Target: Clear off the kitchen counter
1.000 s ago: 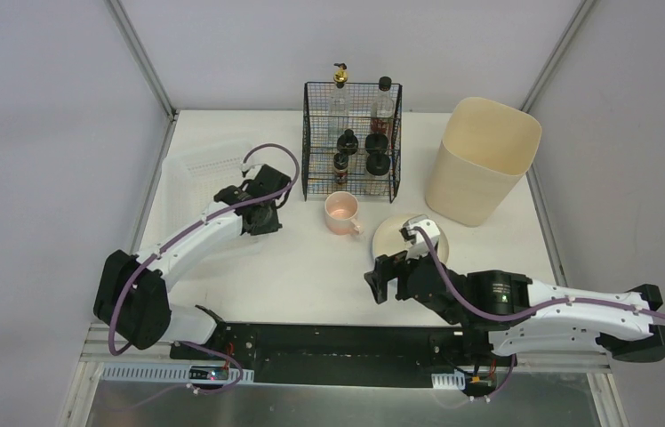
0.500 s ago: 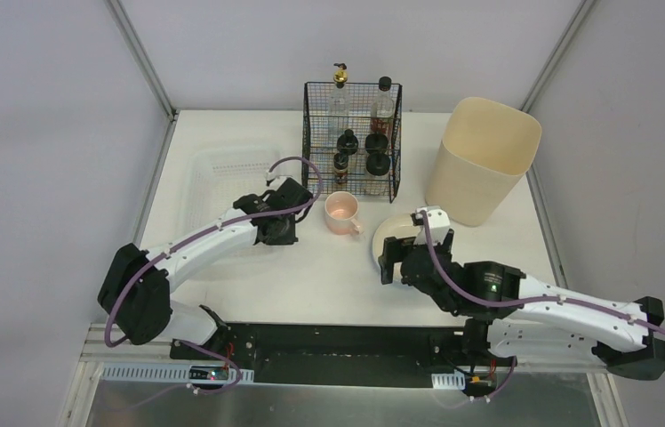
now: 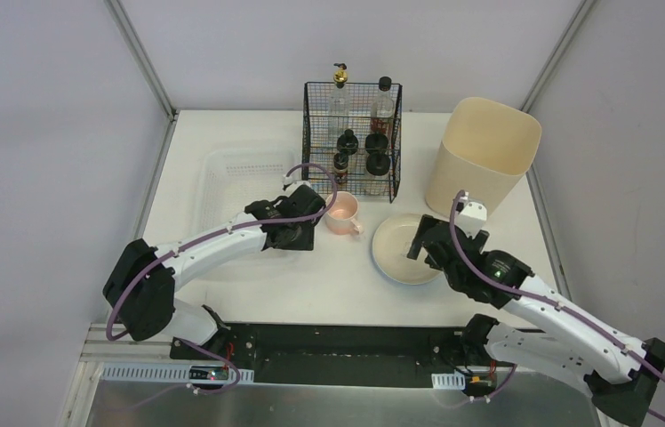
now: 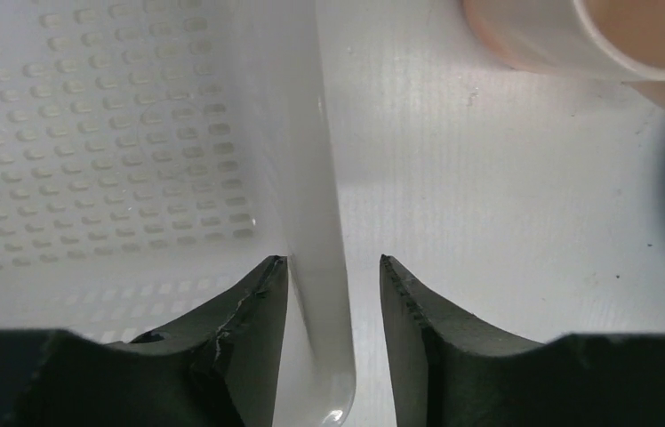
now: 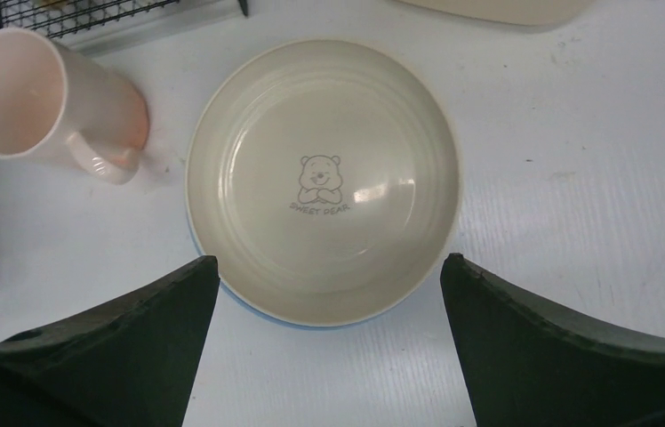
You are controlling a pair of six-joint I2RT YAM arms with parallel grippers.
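Observation:
The white kitchen counter [image 3: 311, 276] holds a translucent white tray [image 3: 240, 178], a pink mug [image 3: 342, 212] and a beige plate [image 3: 400, 249] with a bear print. My left gripper [image 3: 298, 229] sits astride the tray's right rim [image 4: 311, 222]. Its left finger touches the rim and a gap shows at the right finger. The mug [image 4: 578, 36] lies just beyond it. My right gripper [image 3: 431, 242] is open wide and empty, hovering over the plate's near edge [image 5: 324, 178], with the mug [image 5: 36, 98] to the plate's left.
A black wire rack [image 3: 351, 138] with several bottles stands at the back, right behind the mug. A tall beige bin [image 3: 482, 160] stands at the back right, close to the plate. The tray lies on the left half of the counter.
My left gripper moved right and the tray slid right with it, up to the mug. My right gripper swung from the plate's near left to over the plate's right side.

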